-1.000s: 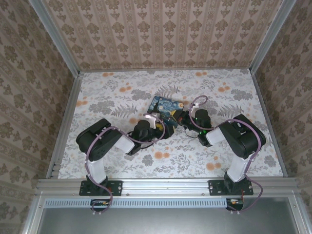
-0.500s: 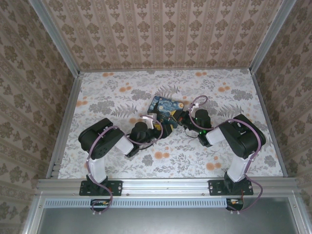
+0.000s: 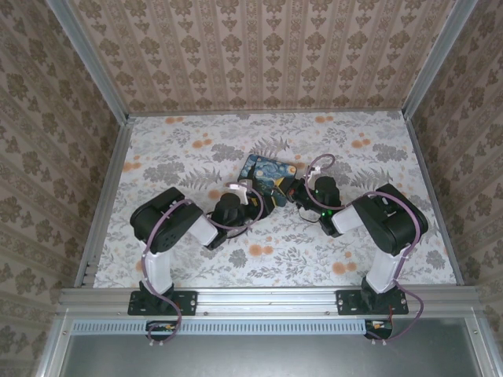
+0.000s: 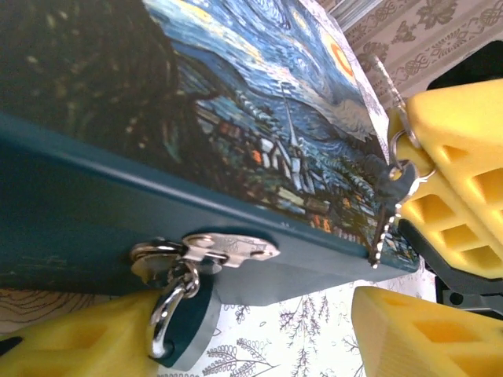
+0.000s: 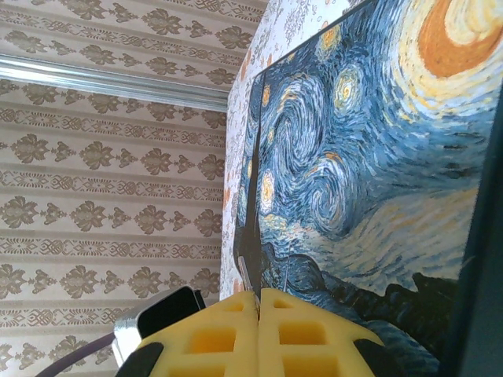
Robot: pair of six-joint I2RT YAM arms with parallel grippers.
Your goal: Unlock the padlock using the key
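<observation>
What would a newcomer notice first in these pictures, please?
The starry-night box lies in the middle of the flowered table. On its front a teal padlock hangs from a silver hasp; at its corner a key dangles from the shut right gripper.

Box (image 4: 259, 118): Starry Night print, blue swirls, yellow-orange moon and stars; sides dark teal. Padlock (image 4: 195, 326) dark teal, shackle (image 4: 163, 312) silvery. Key (image 4: 383, 224) silver, dark head. Claw pads (image 4: 424, 330) yellow. Worktop (image 3: 181, 149): white, grey leaves, orange blooms. Walls (image 3: 259, 55): beige damask stripes.
</observation>
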